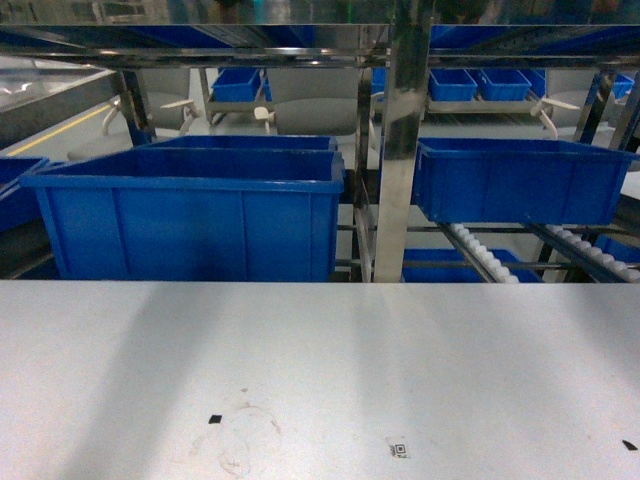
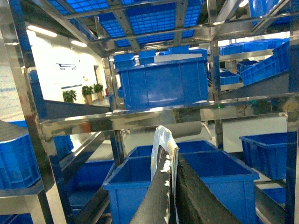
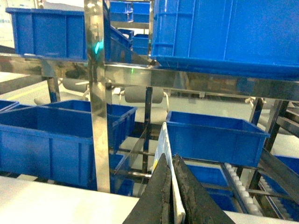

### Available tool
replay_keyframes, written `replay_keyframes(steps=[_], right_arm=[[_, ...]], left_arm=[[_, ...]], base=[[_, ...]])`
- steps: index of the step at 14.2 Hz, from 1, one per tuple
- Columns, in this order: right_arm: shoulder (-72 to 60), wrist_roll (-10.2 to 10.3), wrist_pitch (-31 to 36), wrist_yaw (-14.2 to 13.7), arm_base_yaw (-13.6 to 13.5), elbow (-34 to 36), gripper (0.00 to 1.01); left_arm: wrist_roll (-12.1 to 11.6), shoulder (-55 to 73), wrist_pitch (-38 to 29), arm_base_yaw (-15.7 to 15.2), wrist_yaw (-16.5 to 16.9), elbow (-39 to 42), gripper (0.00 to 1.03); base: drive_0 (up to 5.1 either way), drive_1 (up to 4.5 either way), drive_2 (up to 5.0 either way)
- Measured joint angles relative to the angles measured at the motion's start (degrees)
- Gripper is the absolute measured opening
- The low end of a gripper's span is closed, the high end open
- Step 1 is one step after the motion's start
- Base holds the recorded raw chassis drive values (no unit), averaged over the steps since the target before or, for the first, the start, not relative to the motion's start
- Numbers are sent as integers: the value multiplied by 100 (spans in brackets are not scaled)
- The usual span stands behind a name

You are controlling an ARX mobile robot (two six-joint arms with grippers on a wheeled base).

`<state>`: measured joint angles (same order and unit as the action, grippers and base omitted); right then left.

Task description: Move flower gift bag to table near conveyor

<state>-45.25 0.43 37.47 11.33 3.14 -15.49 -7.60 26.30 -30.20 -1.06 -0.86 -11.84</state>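
Empty, the left gripper [image 2: 172, 186] has its fingers closed, clear of the blue bin [image 2: 187, 175] beyond. Right gripper [image 3: 171, 186] is closed, possibly on a thin pale sheet, possibly the bag; cannot tell. Head view shows neither. Table [image 1: 320, 370] lies bare near the conveyor [image 1: 480, 255]; steel posts [image 1: 400, 150] stand beyond the table's far edge.

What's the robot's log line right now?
left gripper: shut, empty | right gripper: shut, cannot tell if holding the bag | table: bag not yet down
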Motion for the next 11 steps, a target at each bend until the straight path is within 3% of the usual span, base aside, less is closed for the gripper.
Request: replay_keyframes(steps=[2,5,11], right_arm=[[-970,15,645,203,190,-4,2],[-2352,-2,1346,444,262,-251,2],[-3711,-221,1561,671,455,-518,2]], left_arm=[[0,0,-2,0,-2,0,2],[0,0,0,0,0,0,2],[0,0,0,0,0,0,2]], base=[[0,0,0],[0,0,0],[0,0,0]])
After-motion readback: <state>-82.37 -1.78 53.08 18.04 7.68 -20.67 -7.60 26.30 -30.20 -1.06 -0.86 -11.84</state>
